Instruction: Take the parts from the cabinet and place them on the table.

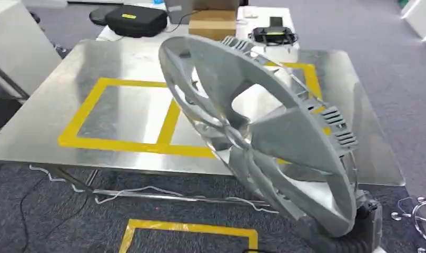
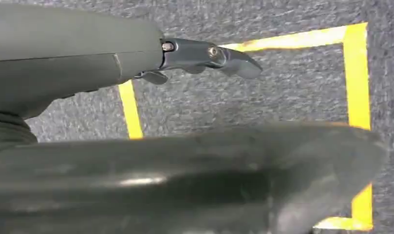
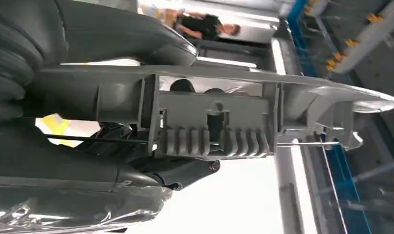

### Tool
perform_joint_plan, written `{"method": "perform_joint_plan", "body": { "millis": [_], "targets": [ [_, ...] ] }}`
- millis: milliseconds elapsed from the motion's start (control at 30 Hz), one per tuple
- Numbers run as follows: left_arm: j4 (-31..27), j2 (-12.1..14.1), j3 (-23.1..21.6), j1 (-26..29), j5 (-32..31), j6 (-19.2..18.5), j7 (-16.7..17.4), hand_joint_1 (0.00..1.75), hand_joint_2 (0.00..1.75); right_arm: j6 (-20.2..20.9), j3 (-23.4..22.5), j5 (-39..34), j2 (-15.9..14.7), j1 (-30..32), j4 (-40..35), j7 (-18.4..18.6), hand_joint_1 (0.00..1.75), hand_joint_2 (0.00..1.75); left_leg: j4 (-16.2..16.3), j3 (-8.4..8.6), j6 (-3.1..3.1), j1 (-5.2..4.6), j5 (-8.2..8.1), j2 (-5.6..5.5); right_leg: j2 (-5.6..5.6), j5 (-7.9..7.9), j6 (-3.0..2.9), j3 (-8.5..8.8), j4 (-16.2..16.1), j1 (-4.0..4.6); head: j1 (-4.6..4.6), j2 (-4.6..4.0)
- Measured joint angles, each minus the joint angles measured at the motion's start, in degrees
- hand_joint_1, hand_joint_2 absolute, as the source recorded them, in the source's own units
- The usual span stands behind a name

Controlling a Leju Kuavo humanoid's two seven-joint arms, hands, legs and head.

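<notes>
A large grey plastic wheel cover (image 1: 300, 142) with broad spokes hangs tilted above the near right part of the steel table (image 1: 47, 116). My right hand (image 1: 364, 224) grips its lower rim, at the bottom right of the head view. The right wrist view shows that rim (image 3: 214, 117) edge-on, clamped between the thumb and fingers of my right hand (image 3: 102, 44). My left hand (image 2: 87, 58) hangs over the grey carpet, fingers apart and holding nothing.
Yellow tape (image 1: 116, 84) marks rectangles on the table top. Behind the table lie a black case (image 1: 134, 20), a cardboard box (image 1: 213, 21) and a black device (image 1: 274, 36). Loose wires (image 1: 147, 191) trail under the table. A yellow floor marking (image 1: 189, 228) lies before it.
</notes>
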Motion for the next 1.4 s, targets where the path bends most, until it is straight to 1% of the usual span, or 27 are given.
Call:
{"method": "perform_joint_plan", "body": {
  "millis": [33,67,133,200,267,300,333,367,400,500,567,667,700,733,767,833,867,900,933,1033,1067,1167,1200,1267,1333,1367,1400],
  "targets": [
    [0.00,0.07,0.00,0.03,-0.04,0.00,-0.04,0.00,0.00,-0.04,-0.26,0.24,-0.11,0.02,-0.02,0.02,1.75,1.75,-0.02,0.58,0.37,-0.01,-0.45,0.05,-0.13,0.09,0.21,-0.74,2.04,0.00,0.04,-0.04],
    [0.00,0.15,0.00,0.01,-0.13,-0.02,-0.09,0.00,0.00,-0.26,-0.83,0.42,-0.33,0.05,0.00,0.09,1.75,1.75,-0.02,1.16,0.69,-0.04,-1.05,0.06,-0.19,-0.79,0.53,-3.41,6.60,0.01,0.09,-0.02],
    [0.00,0.22,0.00,-0.03,-0.55,-0.18,-0.17,0.00,0.00,-0.66,-1.90,0.55,-0.81,0.21,0.07,0.57,1.75,1.75,-0.02,2.16,1.07,-0.21,-2.15,0.03,-0.18,-4.89,0.78,-9.53,15.06,0.00,0.37,-0.04],
    [0.00,0.26,0.00,0.07,-1.27,-0.35,-0.31,0.00,0.00,-1.36,-4.00,0.57,-1.51,0.39,0.70,1.62,1.75,1.75,-0.01,3.63,1.26,-0.44,-3.01,-0.03,-0.18,-7.04,0.63,-12.83,17.16,0.03,0.41,-0.02],
    [0.00,0.28,-0.02,0.05,-2.09,-0.53,-0.55,0.00,0.00,-2.52,-7.09,2.61,-2.33,0.29,1.79,3.13,1.75,1.75,-0.01,5.55,1.28,-0.65,-4.35,-0.28,-0.17,-3.80,-0.03,-12.56,11.71,0.23,0.41,-0.04],
    [0.00,0.31,-0.04,-0.04,-2.34,-0.57,-0.66,0.00,0.00,-3.33,-8.49,4.18,-2.71,0.11,2.32,3.94,1.75,1.75,-0.02,6.55,1.24,-0.78,-5.07,-0.33,-0.18,0.08,-0.53,-11.71,7.18,0.45,0.48,-0.02],
    [0.02,0.26,-0.04,0.06,-2.51,-0.57,-0.79,0.00,0.00,-4.31,-10.85,6.30,-3.26,-0.10,3.37,4.85,1.75,1.75,-0.17,6.96,1.16,-0.77,-5.74,-0.36,-0.24,5.52,-1.31,-11.20,2.93,0.74,0.46,-0.02],
    [0.02,0.22,-0.04,-0.25,-2.60,-0.59,-0.79,0.00,0.00,-4.83,-12.68,7.50,-3.70,-0.06,4.27,5.33,1.75,1.75,0.31,7.56,0.87,-1.00,-6.18,-0.49,0.03,7.97,-1.52,-11.69,1.70,1.05,0.41,-0.04],
    [0.02,0.22,-0.04,-0.37,-2.71,-0.59,-0.81,0.00,0.00,-5.14,-14.80,8.75,-4.15,-0.41,5.27,5.92,1.75,1.75,-0.15,7.30,0.48,-1.03,-6.50,-0.73,-0.05,7.01,-1.53,-10.96,1.46,1.06,0.57,-0.04],
    [0.02,0.33,-0.04,-0.36,-3.15,-0.63,-0.79,0.00,0.00,-7.33,-19.15,15.84,-5.16,-1.34,7.02,9.34,1.75,1.75,-0.69,8.13,-0.32,-1.14,-6.10,-0.71,0.04,7.85,-2.04,-10.11,0.22,0.84,0.55,-0.02],
    [0.02,0.52,-0.07,-0.83,-3.48,-0.90,-0.79,0.00,0.00,-8.72,-21.05,22.09,-5.99,-2.67,8.99,11.92,1.75,1.75,3.25,5.96,-0.89,-1.11,-6.40,-0.60,-0.03,7.80,-2.20,-8.93,-0.83,0.41,0.17,-0.02],
    [0.02,0.76,-0.11,-1.02,-4.35,-1.31,-0.59,0.00,0.00,-9.64,-22.14,36.03,-8.56,-6.33,13.99,18.35,1.75,1.75,14.30,-1.89,-1.56,-0.92,-11.62,-0.58,-0.01,7.09,-2.49,-8.37,-0.92,0.25,0.11,-0.02],
    [0.02,0.85,-0.11,-1.00,-4.78,-1.61,-0.59,0.00,0.00,-9.17,-22.08,40.48,-9.77,-7.76,16.46,20.21,1.75,1.75,15.28,-3.39,-1.61,-0.92,-11.75,-0.58,0.03,6.87,-2.51,-8.11,-0.92,0.21,0.06,-0.02],
    [0.02,1.03,-0.11,-1.01,-5.01,-1.88,-0.59,0.00,0.00,-8.39,-21.99,43.73,-10.76,-9.56,19.09,21.58,1.75,1.75,14.17,-3.81,-1.74,-0.90,-9.88,-0.57,0.10,6.62,-2.42,-7.77,-0.92,0.16,0.06,-0.02],
    [0.02,1.20,-0.13,-1.08,-5.40,-2.23,-0.63,0.00,0.00,-7.27,-21.77,46.35,-11.86,-11.69,22.58,22.67,1.75,1.75,11.02,-3.18,-1.75,-0.89,-6.68,-0.57,0.12,6.38,-2.32,-7.41,-0.92,0.06,0.13,-0.02],
    [0.02,1.55,-0.15,-1.28,-5.68,-2.93,-1.00,0.00,0.00,-3.48,-20.18,50.37,-13.63,-16.79,29.18,24.26,1.75,1.75,1.85,-0.25,-1.98,-0.74,0.48,-0.50,0.31,5.96,-1.81,-6.81,-0.90,-0.23,0.11,-0.04],
    [0.11,1.53,-0.17,-1.46,-5.90,-3.17,-1.09,0.00,0.00,-2.31,-19.14,51.21,-14.41,-19.19,32.25,24.37,1.75,1.75,-0.22,0.05,-2.06,-0.70,0.63,-0.45,0.41,5.78,-1.49,-6.72,-0.60,-0.03,-0.07,-0.02],
    [0.11,1.66,-0.20,-1.83,-6.12,-3.39,-1.20,0.00,0.00,-0.95,-17.94,52.12,-15.07,-21.39,35.37,24.37,1.75,1.75,-1.01,0.12,-0.98,-0.85,-0.95,-0.42,0.50,5.81,-1.23,-7.37,-0.45,0.10,-0.22,-0.04],
    [0.11,1.75,-0.26,-1.88,-6.34,-3.61,-1.27,0.00,0.00,1.12,-16.52,53.07,-15.80,-24.13,38.57,24.39,1.75,1.75,-0.76,-0.09,-0.41,-0.88,0.38,-0.51,0.53,5.69,-0.95,-7.59,-0.51,0.15,-0.04,-0.02],
    [0.11,1.99,-0.52,-2.04,-6.84,-4.11,-1.61,0.00,0.00,3.28,-10.98,56.73,-17.09,-32.41,48.94,23.41,1.75,1.75,-0.98,0.29,0.66,-0.50,0.68,-0.40,0.36,5.22,0.00,-7.51,-0.50,0.08,-0.18,-0.02],
    [0.11,2.14,-0.57,-2.15,-6.97,-4.24,-1.83,0.00,0.00,3.45,-9.17,57.57,-17.24,-34.77,52.33,22.86,1.75,1.75,-0.98,0.40,0.96,-0.43,0.55,-0.41,0.02,4.17,0.35,-8.21,1.29,0.09,0.29,-0.02],
    [0.11,2.49,-0.59,-2.29,-7.28,-4.70,-2.27,0.00,0.00,4.50,-3.38,59.91,-17.20,-41.42,61.51,21.29,1.75,1.75,-0.97,0.57,1.29,-0.44,0.34,-0.43,-0.12,-1.46,1.01,-15.37,15.25,-0.23,0.63,-0.02],
    [0.11,2.51,-0.61,-2.29,-7.39,-4.85,-2.45,0.00,0.00,4.66,-1.65,60.22,-17.09,-43.16,63.96,20.46,1.75,1.75,-0.97,0.65,1.28,-0.44,0.30,-0.44,-0.13,-1.66,1.08,-16.80,17.48,-0.29,0.61,-0.02],
    [0.15,2.51,-0.65,-2.28,-7.83,-5.16,-2.69,0.00,0.00,4.51,1.91,60.61,-16.48,-47.06,68.96,18.65,1.75,1.75,-0.97,1.00,1.12,-0.43,0.13,-0.47,-0.14,1.80,1.02,-15.67,13.89,-0.42,0.66,-0.02],
    [0.17,2.51,-0.74,-2.38,-8.09,-5.38,-2.71,0.00,0.00,3.02,5.96,61.55,-14.87,-51.08,74.36,16.27,1.75,1.75,-0.97,1.62,0.64,-0.33,-0.16,-0.38,-0.15,7.13,0.82,-10.28,2.95,-0.48,0.66,-0.02],
    [0.17,2.58,-0.81,-2.49,-8.37,-5.42,-2.71,0.00,0.00,2.27,7.51,61.55,-13.96,-52.63,76.42,15.36,1.75,1.75,-0.96,1.75,0.29,-0.42,-0.26,-0.32,-0.13,6.88,0.77,-8.67,-0.24,-0.50,0.68,-0.02],
    [0.17,2.60,-0.96,-2.65,-8.46,-5.49,-2.71,0.00,0.00,1.51,9.10,61.57,-12.82,-54.05,78.26,14.53,1.75,1.75,-0.88,1.71,-0.17,-0.64,-0.42,-0.27,0.11,6.96,0.21,-8.18,-0.57,-0.25,0.59,-0.02]
  ]
}}
